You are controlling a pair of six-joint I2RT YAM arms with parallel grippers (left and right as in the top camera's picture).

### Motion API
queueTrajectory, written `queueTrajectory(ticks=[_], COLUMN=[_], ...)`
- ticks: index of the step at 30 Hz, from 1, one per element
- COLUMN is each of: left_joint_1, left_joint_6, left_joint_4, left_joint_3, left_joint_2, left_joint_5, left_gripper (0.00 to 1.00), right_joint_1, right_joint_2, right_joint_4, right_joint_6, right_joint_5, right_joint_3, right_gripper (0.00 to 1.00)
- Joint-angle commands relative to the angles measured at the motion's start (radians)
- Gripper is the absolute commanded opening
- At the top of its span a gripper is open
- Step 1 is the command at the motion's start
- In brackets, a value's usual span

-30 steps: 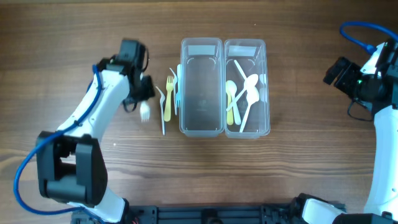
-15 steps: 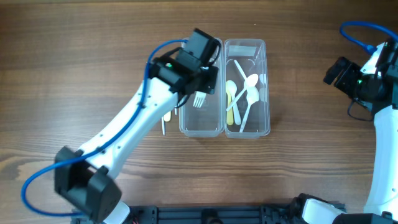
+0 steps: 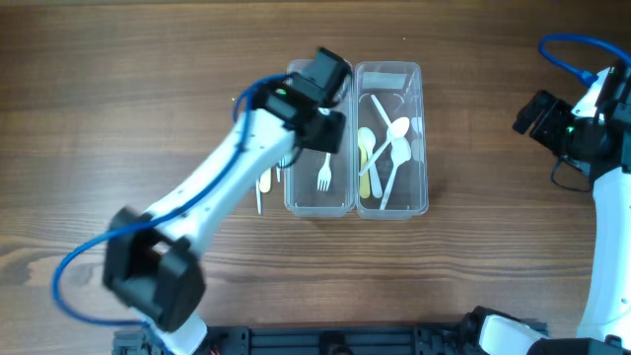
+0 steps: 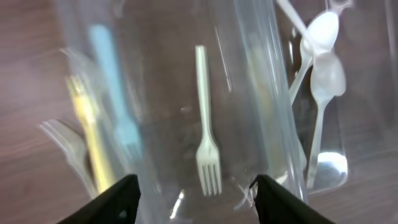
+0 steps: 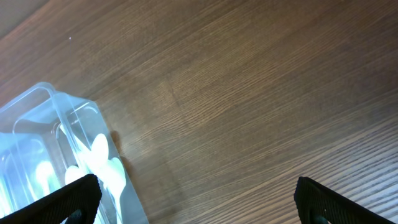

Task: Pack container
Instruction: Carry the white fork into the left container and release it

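Observation:
Two clear containers stand side by side mid-table. The left container (image 3: 292, 187) holds one white fork (image 3: 323, 176), lying flat with its tines toward the front (image 4: 206, 149). My left gripper (image 3: 328, 133) hovers over that container, open and empty (image 4: 196, 200), with the fork below it between the fingers. The right container (image 3: 425, 148) holds several white and yellow spoons (image 3: 389, 153) (image 4: 326, 68). My right gripper (image 3: 537, 113) stays far to the right, open and holding nothing (image 5: 199, 202).
Several forks lie on the table left of the containers: a blue one (image 4: 115, 106), a yellow one (image 4: 87, 124) (image 3: 264, 182) and a clear one (image 4: 65, 149). My left arm (image 3: 227, 177) partly covers them from above. The right container's corner (image 5: 37, 124) shows in the right wrist view.
My left gripper carried the white fork from the table over the left container and opened. The fork now lies on the container floor. The right arm has not moved.

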Motion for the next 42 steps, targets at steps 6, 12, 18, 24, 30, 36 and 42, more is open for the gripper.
queueTrajectory(ticks=[6,12,18,24,30,36,42], left_joint_1=[0.32,0.339,0.339,0.339,0.338,0.338,0.338], left_joint_6=[-0.032,-0.005,-0.006,-0.006,-0.006,-0.01,0.005], left_joint_4=[-0.124,0.019,0.11,0.127,0.141,0.145,0.162], left_joint_3=[-0.024,-0.183,-0.25,-0.251,-0.251,-0.251,-0.287], left_joint_2=[-0.103,-0.021,0.075,0.166,0.182,0.183,0.183], left_joint_5=[-0.002,-0.002,0.005,0.032,0.05,0.05,0.046], left_gripper=[0.57,0.58,0.52,0.43,0.47,0.46,0.43], right_joint_1=[-0.002,-0.002,-0.002,-0.002,-0.002,-0.002,-0.002], right_joint_2=[0.002,0.002,0.002,0.002,0.002,0.002,0.002], right_joint_4=[0.001,0.001,0.001,0.001,0.001,0.001,0.001], right_joint_6=[0.001,0.001,0.001,0.001,0.001,0.002,0.001], right_joint_5=[-0.008,-0.008,-0.008,-0.008,-0.008,-0.008,-0.008], right_joint_3=[-0.005,-0.005,-0.005,-0.005,-0.005,-0.005,-0.005], right_gripper=[1.0,1.0,1.0,1.0,1.0,1.0,1.0])
